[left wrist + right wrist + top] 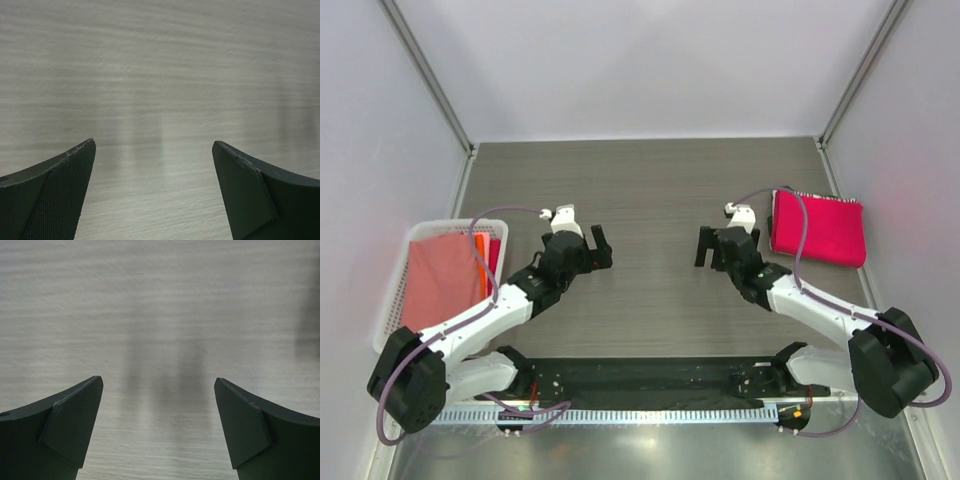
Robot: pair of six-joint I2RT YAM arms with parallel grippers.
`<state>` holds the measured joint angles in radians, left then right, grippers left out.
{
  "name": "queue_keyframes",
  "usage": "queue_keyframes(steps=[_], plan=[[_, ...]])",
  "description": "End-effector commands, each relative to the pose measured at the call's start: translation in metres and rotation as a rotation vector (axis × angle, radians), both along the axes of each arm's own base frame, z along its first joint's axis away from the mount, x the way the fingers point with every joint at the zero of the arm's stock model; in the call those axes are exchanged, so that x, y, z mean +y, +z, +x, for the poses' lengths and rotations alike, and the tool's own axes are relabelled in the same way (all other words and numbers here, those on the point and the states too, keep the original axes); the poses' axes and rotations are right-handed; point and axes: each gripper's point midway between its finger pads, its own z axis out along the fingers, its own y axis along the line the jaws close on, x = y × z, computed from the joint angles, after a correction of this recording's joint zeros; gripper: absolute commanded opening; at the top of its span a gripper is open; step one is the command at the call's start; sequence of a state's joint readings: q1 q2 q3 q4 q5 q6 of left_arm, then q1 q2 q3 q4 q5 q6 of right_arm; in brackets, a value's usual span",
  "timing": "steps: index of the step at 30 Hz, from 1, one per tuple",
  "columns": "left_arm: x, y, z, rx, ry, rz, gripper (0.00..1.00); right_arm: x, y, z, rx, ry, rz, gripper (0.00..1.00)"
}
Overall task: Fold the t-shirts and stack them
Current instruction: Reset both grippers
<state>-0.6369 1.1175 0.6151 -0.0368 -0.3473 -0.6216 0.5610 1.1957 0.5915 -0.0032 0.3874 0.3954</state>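
Both sets of jaws stood wide open and empty over the middle of the bench. The folded pink tee lay at the far right, with red cloth in the basket on the left. A shallow pinch there, I thought, could drag the basket or bunch the cloth.

No lettering can be read in any view. The folded crimson-pink t-shirt, just right of the right tool, shows plain cloth. The red cloth in the basket, off to the left of the left tool, is too small to show any print.
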Motion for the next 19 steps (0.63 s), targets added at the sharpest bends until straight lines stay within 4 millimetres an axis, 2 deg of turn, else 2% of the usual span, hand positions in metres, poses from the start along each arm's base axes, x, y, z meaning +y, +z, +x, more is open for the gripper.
queue_keyframes(steps=[1, 3, 5, 7, 9, 11, 19], plan=[[0.009, 0.005, -0.006, -0.056, -0.007, 0.024, 1.00, 0.001, 0.029, 0.011, -0.186, -0.041, 0.109, 1.00], [0.019, 0.001, -0.011, -0.068, 0.006, 0.046, 0.99, -0.002, 0.032, 0.010, -0.209, -0.048, 0.117, 1.00], [0.033, -0.012, -0.012, -0.101, 0.059, 0.069, 0.99, -0.006, 0.023, 0.007, -0.213, -0.060, 0.115, 1.00], [0.043, -0.013, -0.013, -0.133, 0.100, 0.062, 0.99, -0.007, 0.023, 0.011, -0.230, -0.095, 0.139, 1.00], [0.045, -0.012, -0.015, -0.133, 0.112, 0.058, 1.00, -0.014, 0.016, 0.012, -0.195, -0.135, 0.100, 1.00], [0.045, -0.011, -0.016, -0.127, 0.106, 0.060, 1.00, -0.017, 0.020, 0.016, -0.188, -0.179, 0.106, 1.00], [0.052, -0.003, -0.017, -0.146, 0.128, 0.074, 1.00, -0.019, 0.017, 0.015, -0.181, -0.181, 0.087, 1.00]])
